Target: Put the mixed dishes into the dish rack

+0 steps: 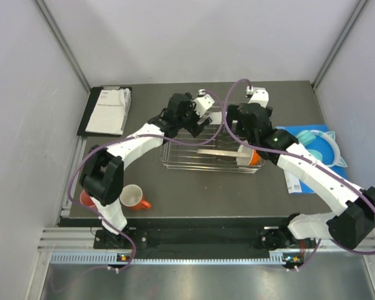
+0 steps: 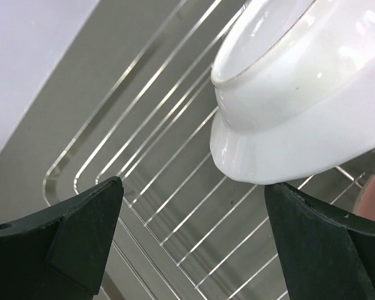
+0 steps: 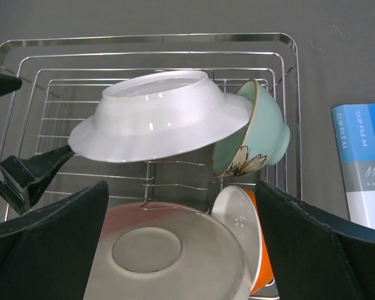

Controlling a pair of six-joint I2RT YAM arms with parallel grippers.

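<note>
In the dish rack (image 3: 62,100): white bowl (image 3: 156,119) (tilted)

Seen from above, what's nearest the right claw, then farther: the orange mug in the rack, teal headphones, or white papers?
1. Orange mug, right end of the dish rack, by the right gripper.
2. Teal headphones, at the right edge.
3. White papers, far left corner.

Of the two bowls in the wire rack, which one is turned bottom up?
The white bowl: its foot faces up and its rim down. The mint green bowl beside it lies tipped on its side.
</note>
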